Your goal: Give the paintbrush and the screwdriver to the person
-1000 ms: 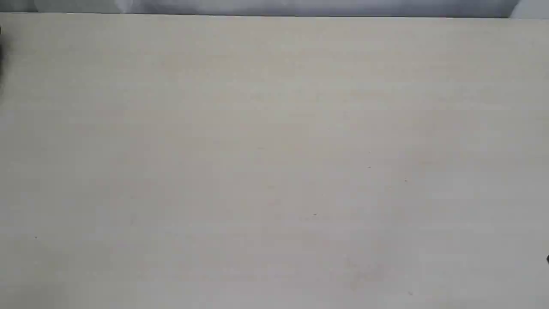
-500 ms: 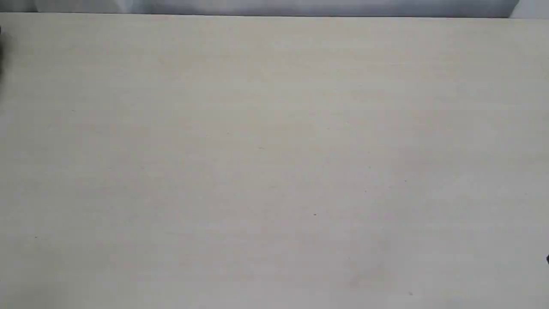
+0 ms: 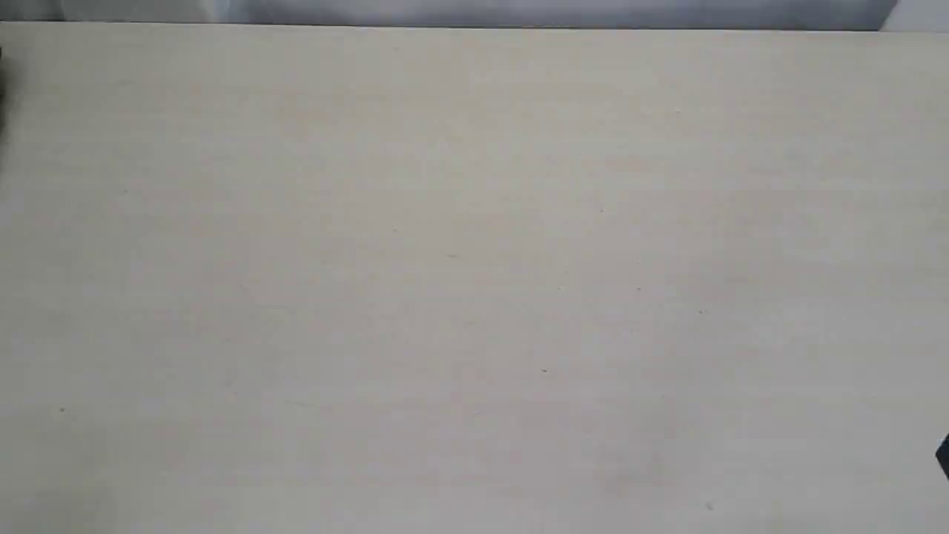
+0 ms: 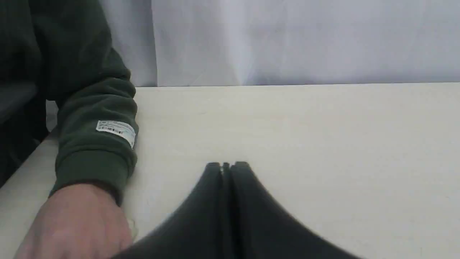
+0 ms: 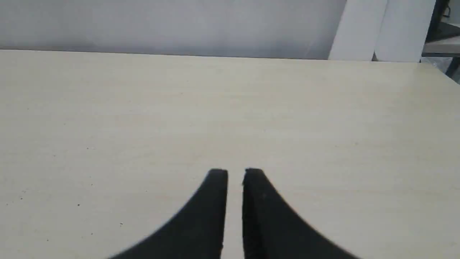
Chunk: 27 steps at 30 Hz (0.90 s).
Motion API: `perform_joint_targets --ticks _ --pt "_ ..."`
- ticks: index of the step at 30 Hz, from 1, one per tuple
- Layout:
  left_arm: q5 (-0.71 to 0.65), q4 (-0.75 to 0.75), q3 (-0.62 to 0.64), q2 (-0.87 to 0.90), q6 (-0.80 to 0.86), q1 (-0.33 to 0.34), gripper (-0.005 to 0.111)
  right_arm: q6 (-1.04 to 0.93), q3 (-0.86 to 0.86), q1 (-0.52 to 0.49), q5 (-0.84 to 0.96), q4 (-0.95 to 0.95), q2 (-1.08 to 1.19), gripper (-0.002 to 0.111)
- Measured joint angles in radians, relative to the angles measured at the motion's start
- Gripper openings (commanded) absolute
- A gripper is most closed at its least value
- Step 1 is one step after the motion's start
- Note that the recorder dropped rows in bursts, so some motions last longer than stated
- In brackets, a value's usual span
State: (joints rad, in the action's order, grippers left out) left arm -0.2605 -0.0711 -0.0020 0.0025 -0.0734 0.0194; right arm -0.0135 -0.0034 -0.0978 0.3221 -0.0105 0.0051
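1. The left gripper (image 4: 226, 166) hangs low over the pale wooden table (image 4: 323, 144). Its two black fingers (image 4: 212, 194) are pressed together along their whole length, and nothing is caught between them
2. The person (image 4: 90, 90) is just beside that gripper. Taking the way its fingers point as 12 o'clock, the bare hand (image 4: 75, 223) lies at about 9 o'clock, back upward, by the table's edge. Whether it touches the wood I cannot tell
3. From the hand, the dark green sleeve (image 4: 97, 162) runs off toward 11 o'clock, with a small white label (image 4: 116, 130) sewn above the cuff
4. The right gripper (image 5: 235, 173) is over the same table. Its fingers stand parallel with a narrow slit between them, the wood shows through the slit, and they pinch nothing
5. In the exterior view the table fills the picture. A dark sliver (image 3: 943, 454) cuts in at the 4 o'clock edge and a dark blur (image 3: 2, 81) at the 10 o'clock edge, both too small to name
6. A grey-white backdrop (image 4: 287, 39) rises past the table's far edge at 12 o'clock
7. Where the paintbrush and the screwdriver are, I cannot tell from these views
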Motion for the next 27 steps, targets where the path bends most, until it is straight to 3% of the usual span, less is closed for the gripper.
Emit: perform_joint_targets --ticks 27 --pt "0.0 0.0 0.0 0.0 0.0 0.0 0.0 0.0 0.0 0.061 0.002 0.0 0.0 0.01"
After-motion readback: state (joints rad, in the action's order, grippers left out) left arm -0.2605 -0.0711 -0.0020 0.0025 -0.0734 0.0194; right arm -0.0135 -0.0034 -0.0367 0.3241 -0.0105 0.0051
